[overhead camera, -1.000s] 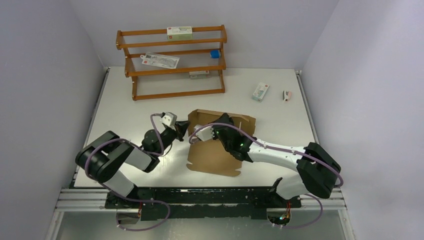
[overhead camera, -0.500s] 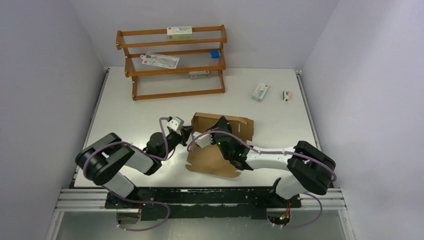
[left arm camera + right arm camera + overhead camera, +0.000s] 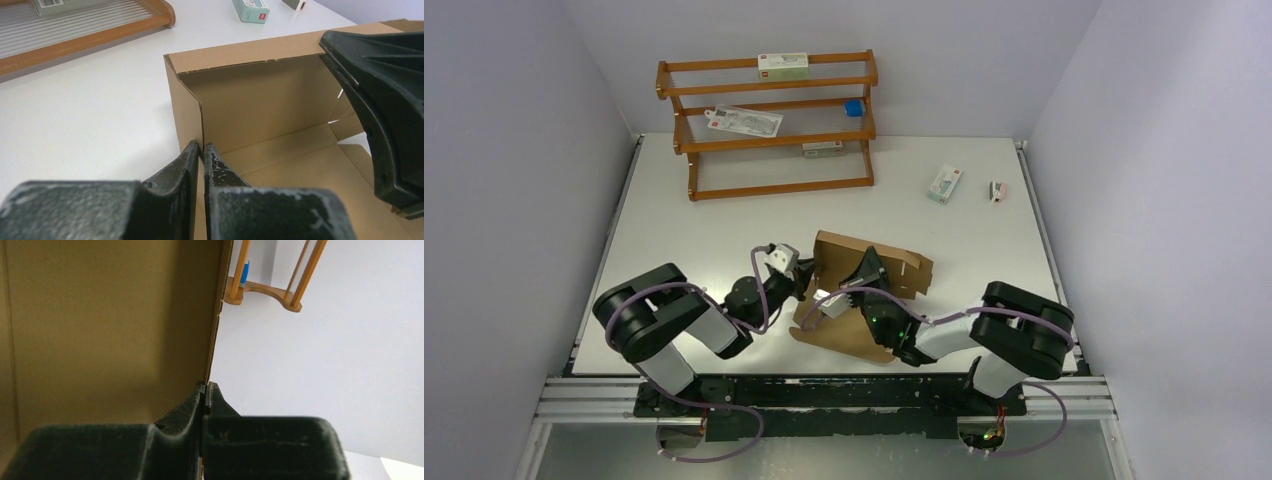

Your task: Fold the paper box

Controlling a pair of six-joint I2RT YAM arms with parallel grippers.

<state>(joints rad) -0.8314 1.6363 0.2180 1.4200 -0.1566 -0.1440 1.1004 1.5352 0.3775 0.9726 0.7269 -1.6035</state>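
The paper box [image 3: 849, 338] sits mid-table [image 3: 674, 220], partly raised. The left claw [image 3: 202, 150] pinches its left wall. The right claw [image 3: 206, 390] pinches an upright panel, and its arm hides the box's middle.

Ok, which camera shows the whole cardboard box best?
Top external view: the paper box shows nearly whole, far wall raised. Left wrist view shows the left wall, most of the far wall and part of the floor; right wrist view, just one wall's inside face and edge.

The white table [image 3: 684, 230] bears 4 things — wooden rack [image 3: 779, 186], paper box [image 3: 899, 268], carton [image 3: 945, 183], small object [image 3: 997, 190].
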